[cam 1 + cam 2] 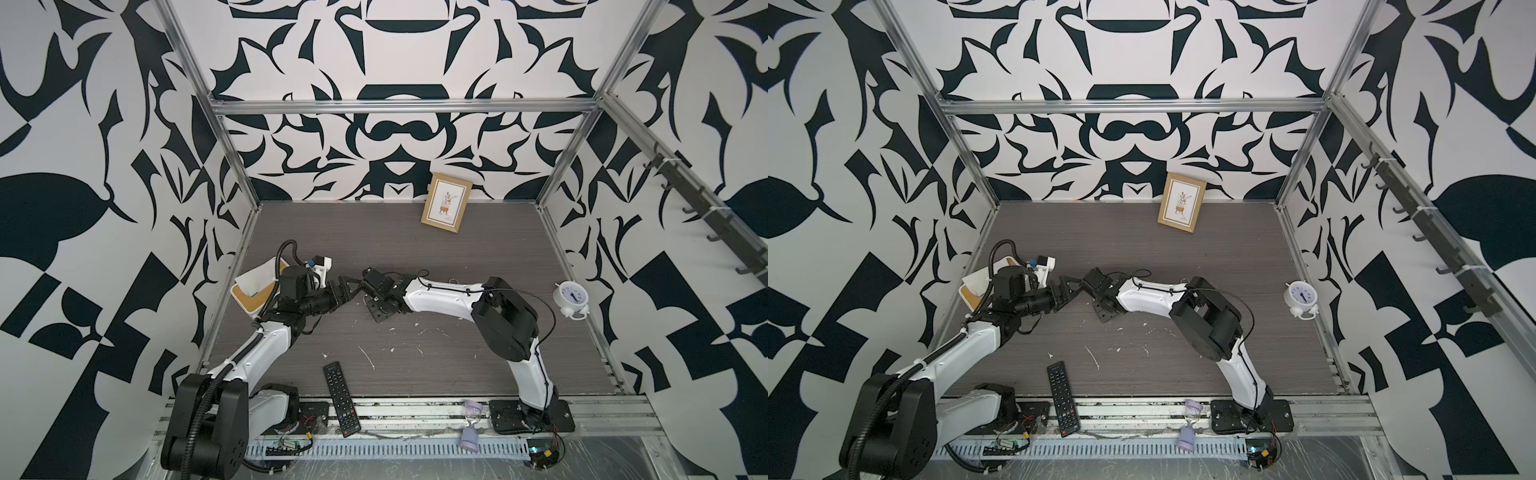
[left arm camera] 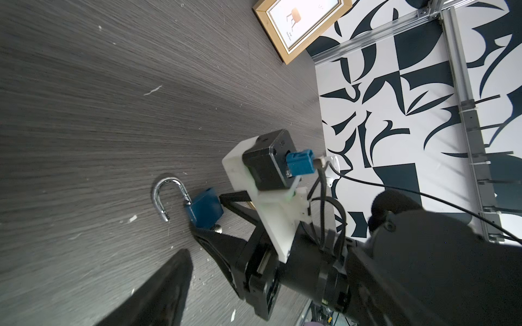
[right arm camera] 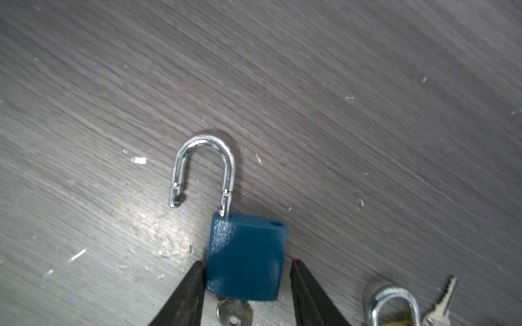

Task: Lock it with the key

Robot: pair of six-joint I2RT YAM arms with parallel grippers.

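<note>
A blue padlock lies flat on the dark wood-grain table, its silver shackle swung open. The key sticks in the bottom of its body. My right gripper is open and straddles the body: one finger touches a side, the other stands a small gap off. The left wrist view also shows the padlock with the right arm's fingers around it. My left gripper hovers open just left of the right one, holding nothing; one of its fingers shows as a dark blur. In both top views the padlock is hidden.
A second padlock with a loose key lies close beside the right gripper. A picture frame leans on the back wall. An alarm clock stands right, a remote at front, a white-and-wood box left.
</note>
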